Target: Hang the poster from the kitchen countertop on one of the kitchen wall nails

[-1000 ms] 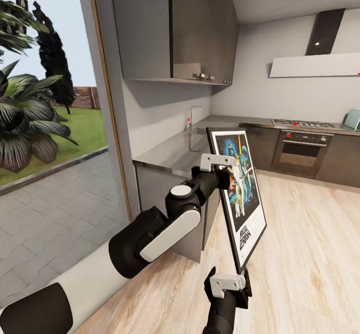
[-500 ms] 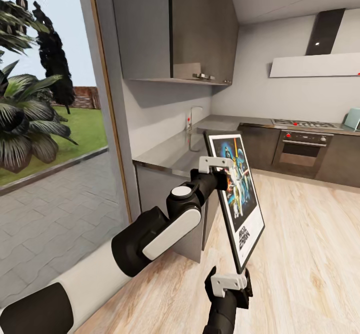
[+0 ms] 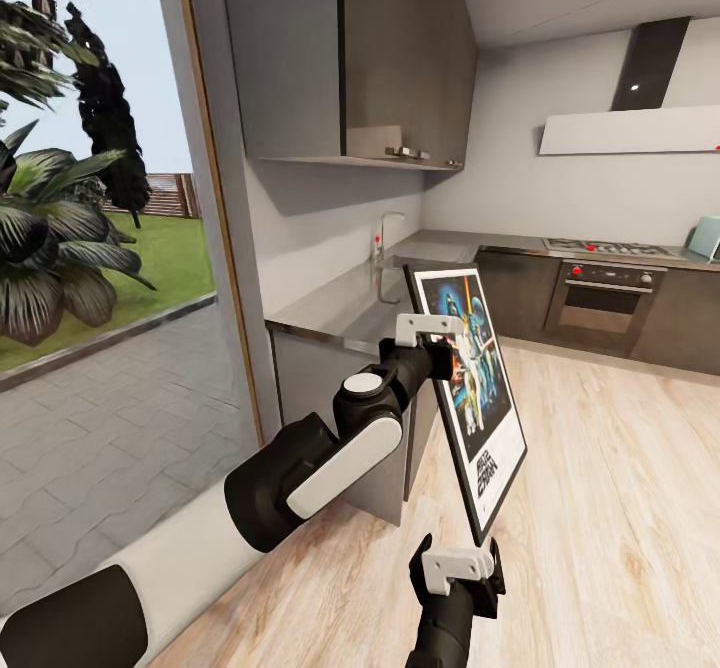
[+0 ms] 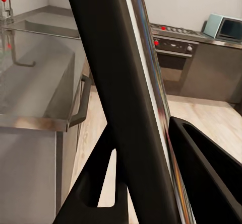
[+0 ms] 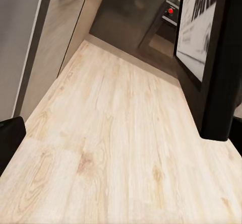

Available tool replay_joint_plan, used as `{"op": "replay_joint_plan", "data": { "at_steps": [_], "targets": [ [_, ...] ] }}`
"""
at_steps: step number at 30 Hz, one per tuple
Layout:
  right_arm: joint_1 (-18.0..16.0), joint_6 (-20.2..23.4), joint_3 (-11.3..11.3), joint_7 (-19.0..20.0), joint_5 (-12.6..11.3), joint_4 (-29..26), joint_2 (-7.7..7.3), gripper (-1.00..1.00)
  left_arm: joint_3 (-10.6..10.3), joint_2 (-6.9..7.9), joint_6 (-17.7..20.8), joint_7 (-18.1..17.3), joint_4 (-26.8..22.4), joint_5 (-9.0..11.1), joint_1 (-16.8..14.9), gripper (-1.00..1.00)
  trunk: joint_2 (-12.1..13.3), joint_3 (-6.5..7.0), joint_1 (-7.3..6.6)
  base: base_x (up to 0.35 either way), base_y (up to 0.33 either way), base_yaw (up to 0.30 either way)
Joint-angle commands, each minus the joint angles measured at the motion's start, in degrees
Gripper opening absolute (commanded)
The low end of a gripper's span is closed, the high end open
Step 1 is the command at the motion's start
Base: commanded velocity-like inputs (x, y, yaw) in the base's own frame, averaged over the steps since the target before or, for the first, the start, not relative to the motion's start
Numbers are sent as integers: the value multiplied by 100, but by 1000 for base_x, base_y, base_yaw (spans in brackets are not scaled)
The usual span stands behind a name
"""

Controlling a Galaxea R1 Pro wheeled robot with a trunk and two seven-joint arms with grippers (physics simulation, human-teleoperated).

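The poster [image 3: 477,398] stands upright in the air over the wooden floor, its Star Wars artwork turned toward the right. My left gripper [image 3: 450,346] is shut on its left frame edge, beside the countertop [image 3: 335,306]. In the left wrist view the black frame edge [image 4: 128,98] runs between both fingers [image 4: 201,176]. My right gripper [image 3: 468,560] sits just under the poster's lower corner, open. In the right wrist view that corner [image 5: 217,68] hangs by one finger, and the other finger [image 5: 10,143] is far off.
The tap [image 3: 386,229] and sink lie further along the countertop, with a small red pin [image 3: 377,239] on the tap. An upper cabinet [image 3: 345,53] hangs above. An oven [image 3: 603,303] and hob stand at the back right. A glass wall with garden plants lies left.
The poster and my left gripper have shifted slightly left and down. The right gripper has stayed in place.
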Motion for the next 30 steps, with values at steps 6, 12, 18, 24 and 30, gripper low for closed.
{"op": "replay_joint_plan", "data": {
  "at_steps": [6,12,18,24,30],
  "targets": [
    [0,54,-4,-5,36,-3,2,100,-6,0,14,50,60,17,-7,-100,-3,-5,0,0,0,0],
    [-2,57,-4,-13,37,-9,2,100,-159,0,6,50,200,16,-7,-100,-3,-5,0,0,0,0],
    [-16,64,-1,-14,37,-14,5,100,-310,0,-291,50,413,16,-7,-100,-3,-5,0,0,0,0],
    [-36,76,0,-14,37,-99,10,100,-472,0,-432,50,483,16,-7,-100,-3,-5,0,0,0,0],
    [-92,85,-4,-14,33,-137,10,100,-496,0,-460,50,500,16,-7,-100,-3,-5,0,0,0,0]
  ]
}}
